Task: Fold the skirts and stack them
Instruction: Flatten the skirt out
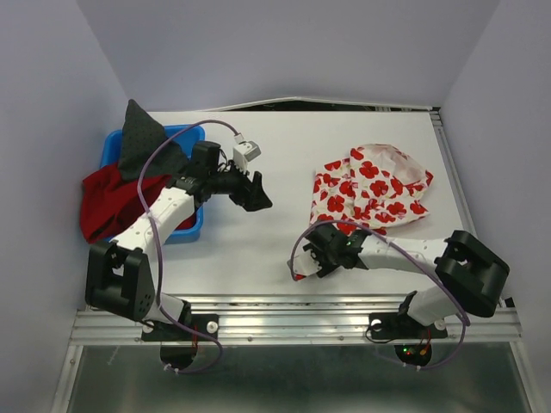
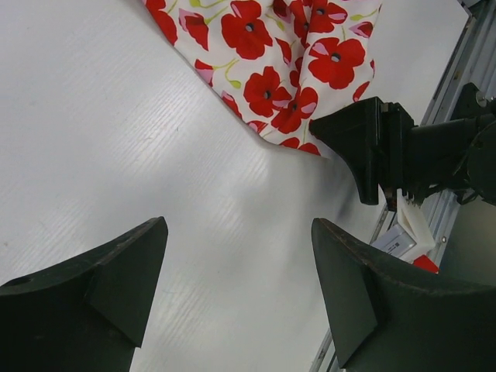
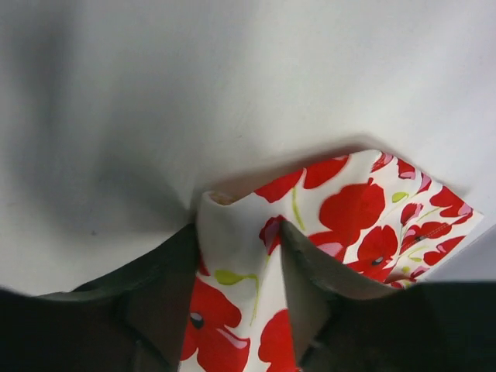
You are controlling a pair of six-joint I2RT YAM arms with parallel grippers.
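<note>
The white skirt with red flower print (image 1: 370, 185) lies crumpled on the table at centre right; it also shows in the left wrist view (image 2: 279, 54). My right gripper (image 1: 312, 256) is shut on its near left corner (image 3: 240, 256), low over the table. My left gripper (image 1: 256, 191) is open and empty above bare table, left of the skirt. The deep-red skirt (image 1: 108, 200) hangs out of the blue bin (image 1: 191, 228), and the dark grey skirt (image 1: 146, 142) lies on top of it.
The blue bin stands at the far left by the wall. Purple cables loop over both arms. A metal rail (image 1: 293, 323) runs along the near table edge. Walls close in the table on the left, back and right.
</note>
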